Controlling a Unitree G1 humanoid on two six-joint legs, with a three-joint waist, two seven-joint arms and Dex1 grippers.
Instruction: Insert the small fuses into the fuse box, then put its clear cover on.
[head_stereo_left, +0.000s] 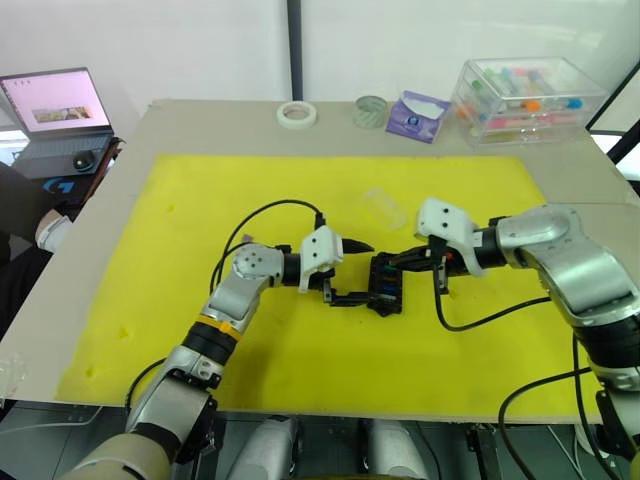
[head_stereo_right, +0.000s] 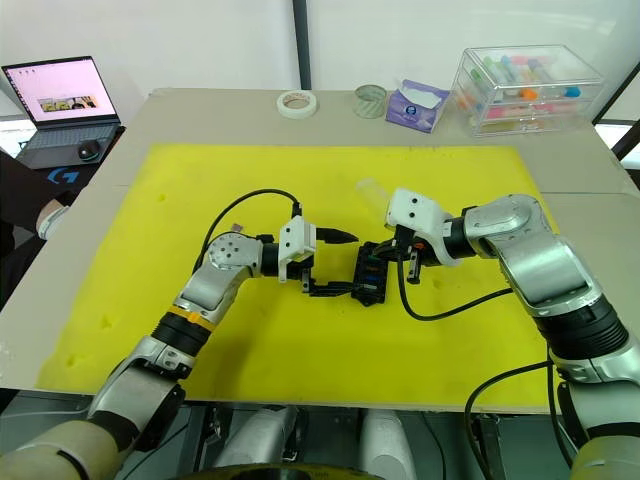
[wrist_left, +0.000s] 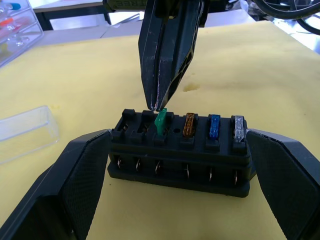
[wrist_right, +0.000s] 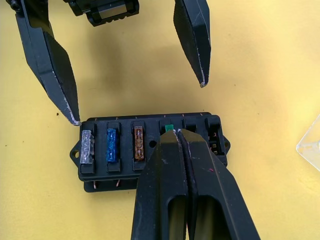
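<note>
The black fuse box (head_stereo_left: 386, 285) lies mid-mat, with grey (wrist_left: 239, 127), blue (wrist_left: 214, 126) and orange (wrist_left: 189, 125) small fuses seated in its slots. A green fuse (wrist_left: 160, 122) stands taller in the following slot, slightly tilted. My right gripper (wrist_left: 160, 106) is shut, its tips touching the top of the green fuse. My left gripper (head_stereo_left: 352, 272) is open, one finger at each end of the box (wrist_right: 122, 172). The clear cover (head_stereo_left: 383, 205) lies on the mat just behind the box.
Everything sits on a yellow mat (head_stereo_left: 200, 200). Along the table's back edge stand a tape roll (head_stereo_left: 297, 114), a glass jar (head_stereo_left: 370, 110), a purple packet (head_stereo_left: 418, 115) and a large clear storage case (head_stereo_left: 525, 100). A laptop (head_stereo_left: 60, 105) and a person's foot (head_stereo_left: 50, 232) are at the left.
</note>
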